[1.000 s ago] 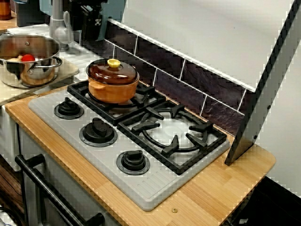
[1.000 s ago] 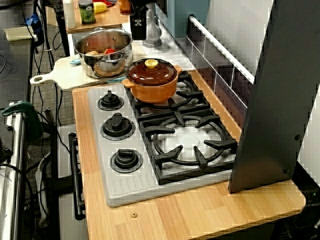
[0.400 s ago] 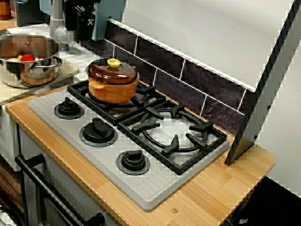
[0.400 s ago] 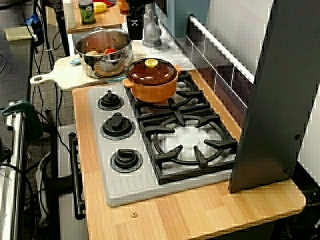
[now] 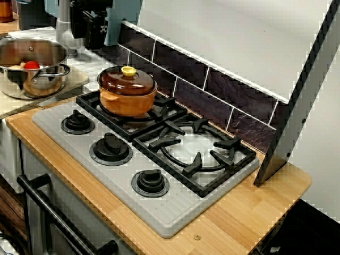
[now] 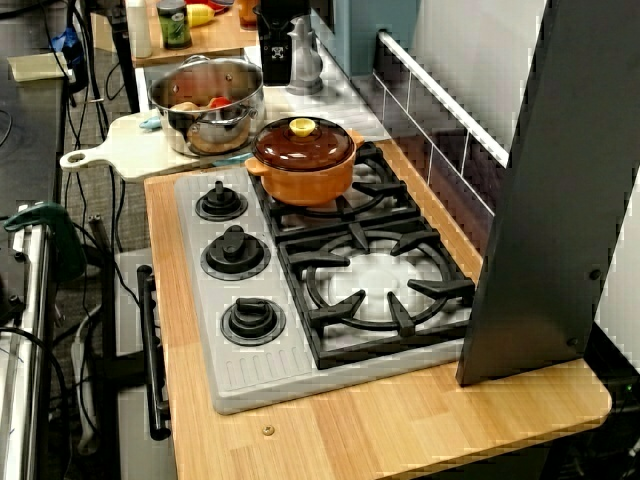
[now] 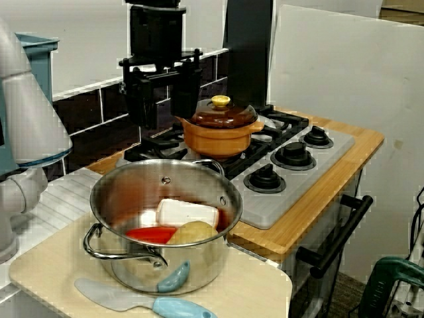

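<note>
Orange pot (image 7: 218,138), squat, round and glossy, sits on the black cast grate (image 7: 281,120) at the middle of the view from the sink side. Its dark brown lid (image 7: 217,115) is topped by a small yellow knob (image 7: 220,101). Just left of it the gripper (image 7: 163,114) hangs with its black fingers apart, holding nothing. A sideways drift could knock the smooth lid askew. It could also clip the rim of the shiny steel pot (image 7: 142,268) low in the frame, which would likely slide on its pale board (image 7: 248,288).

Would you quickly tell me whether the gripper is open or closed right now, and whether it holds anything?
Gripper: open, fingers apart, holding nothing.
</note>
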